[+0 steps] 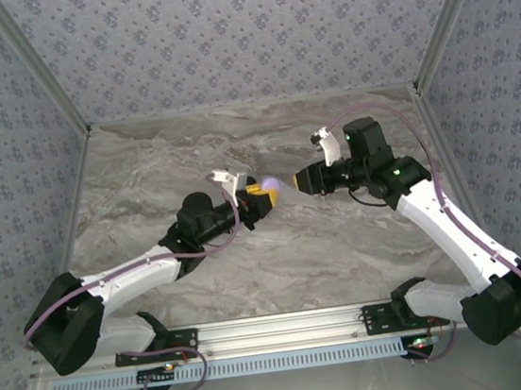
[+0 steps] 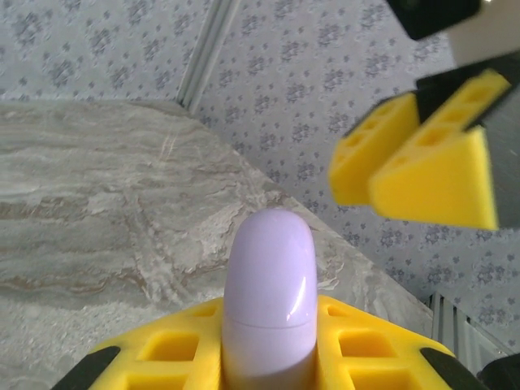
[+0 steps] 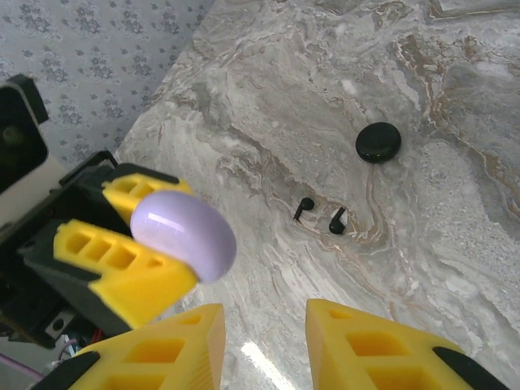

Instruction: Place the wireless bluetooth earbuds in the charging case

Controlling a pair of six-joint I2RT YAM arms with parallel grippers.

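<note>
Two black earbuds (image 3: 303, 208) are noted lying loose on the bench (image 3: 455, 268), close together, neither one seated. A black puck is set near them but not touching.

Left gripper (image 1: 262, 195): clenched on a pale lilac capsule (image 2: 270, 292), which is held in the air with its rounded end exposed. A seam is seen across it.

Right gripper (image 3: 264, 315): jaws parted, nothing between them, faced at the capsule and apart from it.

Step judged: the capsule is to be taken or worked by the right gripper; the purpose cannot be told.

To be done well:
- The right jaws are to be squared on the exposed end, beyond the seam, with flat faces laid against its sides.
- Closing is to be completed before the left hold is eased.
- The glossy curved shell is expected to slip, so a deep bite is advised.
- The exchange is best kept away from the earbuds and puck, so that nothing is knocked.
</note>
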